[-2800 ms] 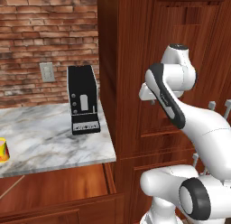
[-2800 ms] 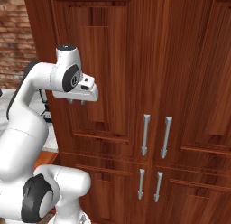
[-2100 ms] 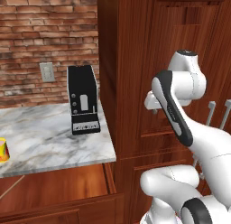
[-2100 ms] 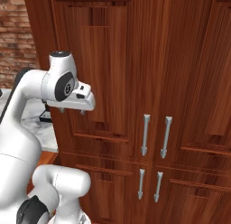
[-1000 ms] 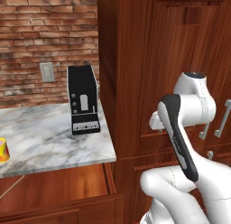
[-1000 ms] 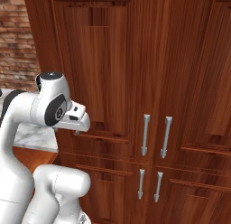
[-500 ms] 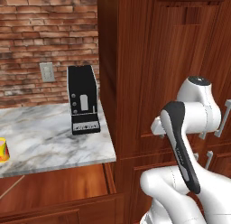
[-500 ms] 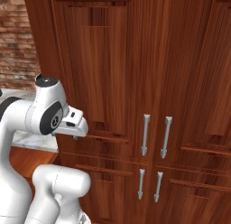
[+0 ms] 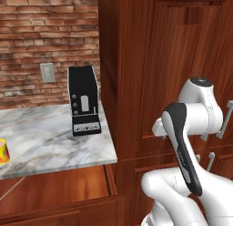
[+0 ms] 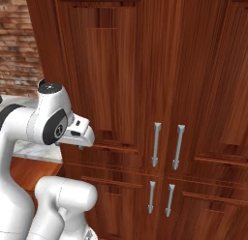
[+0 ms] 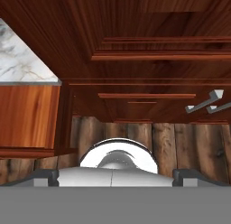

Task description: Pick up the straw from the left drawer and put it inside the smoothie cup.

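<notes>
The smoothie cup (image 9: 2,151), yellow with a red-orange mark, stands on the marble counter (image 9: 41,143) at the far left edge of the left base view. Below the counter the left drawer (image 9: 59,187) is pulled open. A thin pale line at its left end looks like the straw (image 9: 11,190). My gripper (image 11: 115,175) hangs in front of the tall cabinet, right of the counter's corner and well away from the cup and drawer. It points down at the floor. Its fingertips (image 11: 43,175) stand wide apart, open, with nothing between them.
A dark coffee machine (image 9: 83,102) stands on the counter by the brick wall (image 9: 45,33). Tall wooden cabinets (image 10: 145,69) with silver bar handles (image 10: 156,144) fill the right side. My own elbow and forearm (image 9: 182,143) rise between base and cabinet. Wooden floor planks (image 11: 198,155) lie below the hand.
The arm has folded down and to the right in the left base view. The hand has sunk from upper-cabinet height to about counter height. The jaws stay open.
</notes>
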### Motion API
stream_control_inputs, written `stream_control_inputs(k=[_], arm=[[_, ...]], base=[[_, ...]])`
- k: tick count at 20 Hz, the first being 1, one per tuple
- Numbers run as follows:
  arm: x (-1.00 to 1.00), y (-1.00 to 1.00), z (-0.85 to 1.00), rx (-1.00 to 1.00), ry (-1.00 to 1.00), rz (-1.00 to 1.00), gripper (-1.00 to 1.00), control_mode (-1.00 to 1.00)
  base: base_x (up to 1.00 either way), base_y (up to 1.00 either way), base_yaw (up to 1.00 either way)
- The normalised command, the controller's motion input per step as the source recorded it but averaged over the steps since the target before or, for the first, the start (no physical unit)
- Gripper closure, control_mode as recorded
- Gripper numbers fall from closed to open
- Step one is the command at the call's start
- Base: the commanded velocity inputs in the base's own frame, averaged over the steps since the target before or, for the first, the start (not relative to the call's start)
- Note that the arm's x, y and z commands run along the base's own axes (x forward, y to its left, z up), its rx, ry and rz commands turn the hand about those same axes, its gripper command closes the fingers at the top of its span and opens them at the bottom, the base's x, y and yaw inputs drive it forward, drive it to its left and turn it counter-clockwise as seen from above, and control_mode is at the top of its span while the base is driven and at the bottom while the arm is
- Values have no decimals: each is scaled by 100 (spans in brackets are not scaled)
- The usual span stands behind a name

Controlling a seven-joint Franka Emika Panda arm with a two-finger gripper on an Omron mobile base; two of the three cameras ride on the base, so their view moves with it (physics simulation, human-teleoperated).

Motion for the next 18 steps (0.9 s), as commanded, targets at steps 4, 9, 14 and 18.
stream_control_inputs(k=[4,9,14,18], arm=[[0,0,0,0,0,0,-100,-100],[-3,0,0,0,0,0,-100,100],[0,0,0,0,0,0,-100,100],[0,0,0,0,0,0,-100,100]], base=[[0,0,0],[-14,-1,0],[-71,-7,0],[-72,-6,0]])
